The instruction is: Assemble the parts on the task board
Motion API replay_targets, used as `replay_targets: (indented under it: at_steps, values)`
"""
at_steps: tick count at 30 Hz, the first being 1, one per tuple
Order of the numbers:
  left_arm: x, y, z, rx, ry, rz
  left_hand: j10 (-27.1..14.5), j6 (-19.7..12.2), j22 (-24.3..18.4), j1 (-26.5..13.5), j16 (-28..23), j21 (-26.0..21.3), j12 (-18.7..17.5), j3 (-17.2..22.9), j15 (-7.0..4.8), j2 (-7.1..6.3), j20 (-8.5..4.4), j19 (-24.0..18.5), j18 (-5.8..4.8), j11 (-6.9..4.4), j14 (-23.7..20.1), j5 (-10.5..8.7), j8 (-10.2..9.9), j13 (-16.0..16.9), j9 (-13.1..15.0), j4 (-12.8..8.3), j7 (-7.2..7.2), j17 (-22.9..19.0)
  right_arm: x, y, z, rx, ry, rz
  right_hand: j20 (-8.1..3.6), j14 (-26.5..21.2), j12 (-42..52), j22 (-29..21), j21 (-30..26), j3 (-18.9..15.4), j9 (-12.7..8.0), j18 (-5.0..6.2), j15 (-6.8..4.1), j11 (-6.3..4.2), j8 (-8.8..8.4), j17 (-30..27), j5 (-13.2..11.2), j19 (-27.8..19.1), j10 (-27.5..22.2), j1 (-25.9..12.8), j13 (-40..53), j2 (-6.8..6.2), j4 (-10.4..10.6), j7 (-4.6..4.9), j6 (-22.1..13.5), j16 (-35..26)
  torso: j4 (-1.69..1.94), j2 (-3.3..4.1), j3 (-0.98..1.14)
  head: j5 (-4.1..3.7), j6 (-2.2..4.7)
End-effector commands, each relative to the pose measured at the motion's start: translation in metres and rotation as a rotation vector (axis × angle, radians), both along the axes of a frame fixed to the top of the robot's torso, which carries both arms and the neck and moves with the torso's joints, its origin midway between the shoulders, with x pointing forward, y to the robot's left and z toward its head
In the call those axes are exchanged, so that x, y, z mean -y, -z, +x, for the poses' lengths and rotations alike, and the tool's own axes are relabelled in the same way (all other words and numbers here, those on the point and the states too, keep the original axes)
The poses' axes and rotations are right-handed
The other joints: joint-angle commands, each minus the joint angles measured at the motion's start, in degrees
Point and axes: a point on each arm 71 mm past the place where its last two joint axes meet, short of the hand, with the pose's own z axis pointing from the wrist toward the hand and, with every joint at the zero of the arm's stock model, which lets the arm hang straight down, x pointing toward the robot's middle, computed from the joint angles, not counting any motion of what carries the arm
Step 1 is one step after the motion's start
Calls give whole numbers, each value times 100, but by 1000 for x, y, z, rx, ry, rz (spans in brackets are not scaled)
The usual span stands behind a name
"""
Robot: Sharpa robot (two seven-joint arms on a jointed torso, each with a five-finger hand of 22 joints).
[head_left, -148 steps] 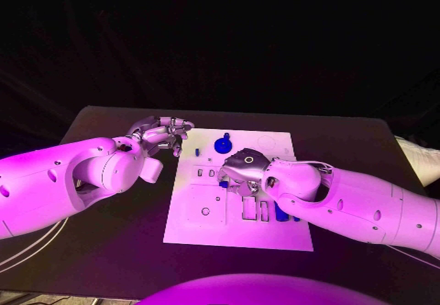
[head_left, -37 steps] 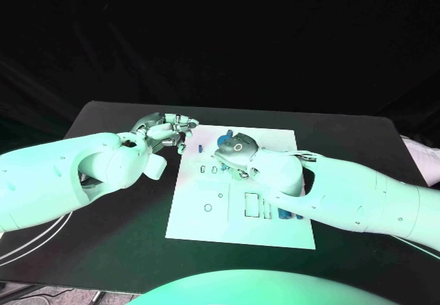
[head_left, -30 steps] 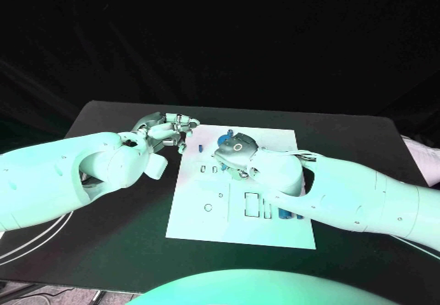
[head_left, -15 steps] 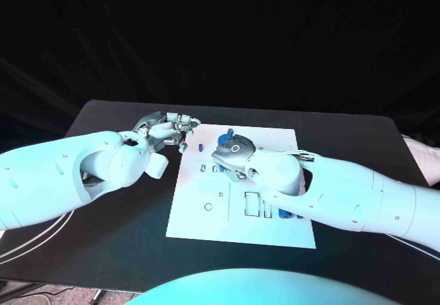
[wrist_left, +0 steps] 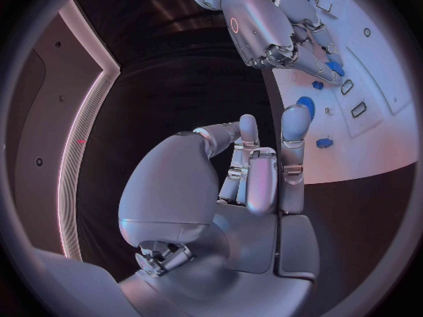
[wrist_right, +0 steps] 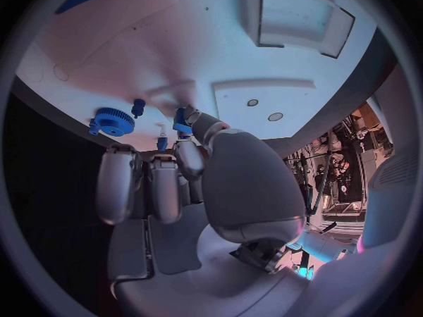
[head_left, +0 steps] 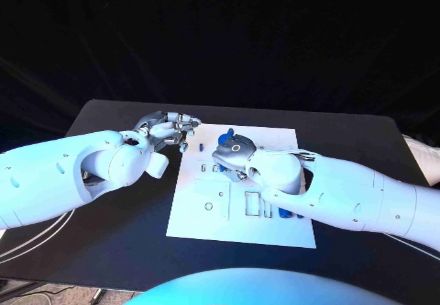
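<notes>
Black table (head_left: 110, 127); right hand (head_left: 234, 154) fingers (wrist_right: 187, 128) pinching blue part (wrist_right: 182, 120).

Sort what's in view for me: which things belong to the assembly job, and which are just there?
Job:
- task board
- blue gear
- small blue part at the right hand's fingertips
- blue pieces at the board's right edge

Just there:
- left hand, beside the board
- black table

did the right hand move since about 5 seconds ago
Yes. The right hand has moved slightly toward the far end of the task board, staying beside the blue gear.
</notes>
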Motion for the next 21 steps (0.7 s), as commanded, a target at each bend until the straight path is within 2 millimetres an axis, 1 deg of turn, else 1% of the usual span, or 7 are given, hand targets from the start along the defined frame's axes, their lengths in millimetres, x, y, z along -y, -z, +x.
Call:
replay_targets:
  at_steps: [1, 3, 7, 14, 21]
  values:
    - [2, -1, 0, 2, 19, -4, -33, -20, -5, 55, -9, -27, -20, 4, 41, -13, 22, 9, 99, 4, -8, -28, -13, -5, -5, -22, 38, 97, 2, 5, -1, -23, -12, -20, -9, 442, -43, -1, 4, -22, -63, -73, -12, 33, -100, 716, -3, 29, -60, 33, -23, -122, -53, 17, -146, -10, 1, 3, -1, 4, -6]
    - [2, -1, 0, 2, 19, -4, -33, -20, -5, 55, -9, -27, -20, 4, 41, -13, 22, 9, 99, 4, -8, -28, -13, -5, -5, -22, 38, 97, 2, 6, -1, -27, -15, -23, -4, 445, -62, -1, 3, -37, -77, -73, 4, 46, -135, 725, -1, 28, -77, 46, -36, -165, -75, 30, -194, -2, -3, 3, -1, 6, -8]
    - [2, -1, 0, 2, 19, -4, -33, -20, -5, 55, -9, -27, -20, 4, 41, -13, 22, 9, 99, 4, -8, -28, -13, -5, -5, -22, 38, 97, 2, 7, -1, -37, -24, -29, 1, 445, -91, -1, 1, -51, -87, -72, 14, 55, -160, 723, 0, 26, -99, 56, -58, -196, -92, 35, -225, -5, -5, 0, -1, 5, -8]
    - [3, 0, 0, 1, 19, -4, -33, -20, -5, 55, -9, -27, -20, 4, 41, -13, 22, 9, 99, 4, -8, -28, -13, -5, -5, -22, 38, 97, 4, 8, 0, -44, -36, -27, 7, 446, -94, -3, 0, -49, -91, -73, 25, 54, -170, 726, 2, 24, -103, 74, -59, -201, -106, 31, -235, -3, -1, 2, 3, 3, -10]
    - [3, 0, 0, 1, 19, -4, -34, -22, -14, 51, -12, -35, -19, 0, 42, -11, 23, 8, 100, 5, -10, -28, -14, -10, -11, -21, 40, 92, 5, 9, 1, -49, -41, -22, 12, 448, -90, 3, 2, -29, -93, -73, 25, 55, -174, 732, 5, 25, -104, 109, -57, -174, -122, 29, -232, 1, -2, -1, -1, 2, -13]
